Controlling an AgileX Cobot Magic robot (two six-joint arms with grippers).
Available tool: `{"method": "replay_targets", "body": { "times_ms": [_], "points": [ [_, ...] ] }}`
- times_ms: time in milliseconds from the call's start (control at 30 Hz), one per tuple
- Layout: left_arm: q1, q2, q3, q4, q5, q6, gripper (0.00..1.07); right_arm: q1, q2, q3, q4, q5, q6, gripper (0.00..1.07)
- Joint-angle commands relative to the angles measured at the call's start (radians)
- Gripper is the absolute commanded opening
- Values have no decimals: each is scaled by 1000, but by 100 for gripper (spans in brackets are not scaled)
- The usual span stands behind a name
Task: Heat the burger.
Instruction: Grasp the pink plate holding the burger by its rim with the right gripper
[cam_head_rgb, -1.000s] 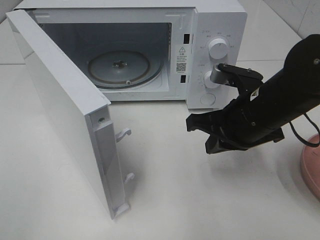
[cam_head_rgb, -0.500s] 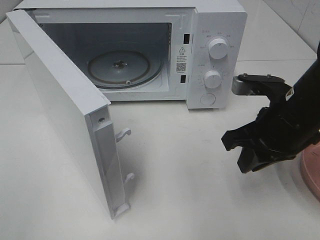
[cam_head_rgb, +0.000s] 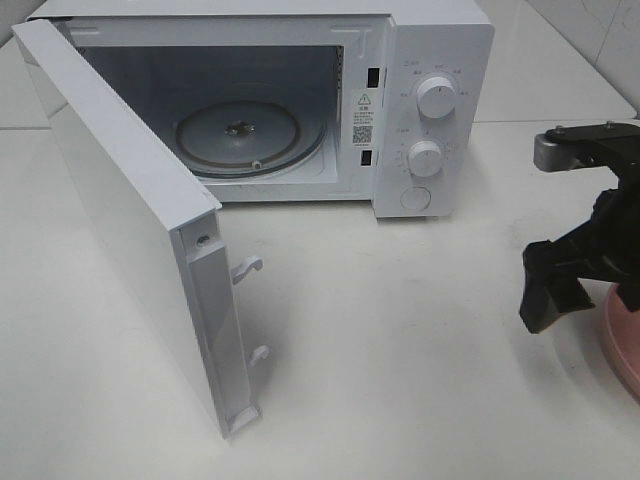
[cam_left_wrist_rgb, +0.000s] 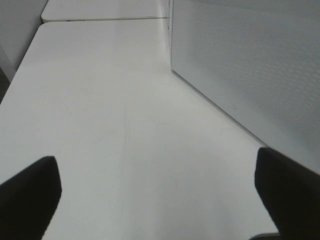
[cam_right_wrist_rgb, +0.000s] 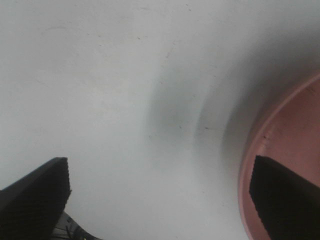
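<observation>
The burger is out of view in every frame. The white microwave (cam_head_rgb: 430, 60) stands at the back with its door (cam_head_rgb: 130, 220) swung wide open to the left and its glass turntable (cam_head_rgb: 250, 135) bare. My right gripper (cam_head_rgb: 580, 290) hangs open and empty at the far right, right beside the rim of a pink plate (cam_head_rgb: 625, 340). In the right wrist view the open gripper (cam_right_wrist_rgb: 160, 200) spans bare table and the plate's rim (cam_right_wrist_rgb: 285, 135). My left gripper (cam_left_wrist_rgb: 160, 195) is open and empty over the table beside the microwave's perforated door. It is not in the high view.
The open door juts out toward the table's front left, with latch hooks (cam_head_rgb: 248, 268) on its edge. The control knobs (cam_head_rgb: 437, 97) face front on the microwave's right panel. White table (cam_head_rgb: 380, 380) lies between the door and the plate.
My right arm has swung from in front of the microwave's control panel to the right, down toward the pink plate. The gripper stays open. The microwave and its door have not moved.
</observation>
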Motion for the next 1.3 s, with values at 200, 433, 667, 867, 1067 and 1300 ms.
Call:
{"method": "replay_targets", "body": {
  "times_ms": [200,433,667,867,1067,1300],
  "points": [
    [1,-10,0,-7,-9,0,98,-76,-4,-6,-101,38,68,98],
    [1,-10,0,-7,-9,0,98,-110,67,-5,-145,20,77,96],
    [1,-10,0,-7,-9,0,98,-110,127,-5,-148,-40,89,94],
    [1,-10,0,-7,-9,0,98,-110,182,12,-152,-109,92,93],
    [1,-10,0,-7,-9,0,98,-110,223,52,-153,-179,97,92],
    [1,-10,0,-7,-9,0,98,-110,287,60,-182,-214,101,90]
  ]
}}
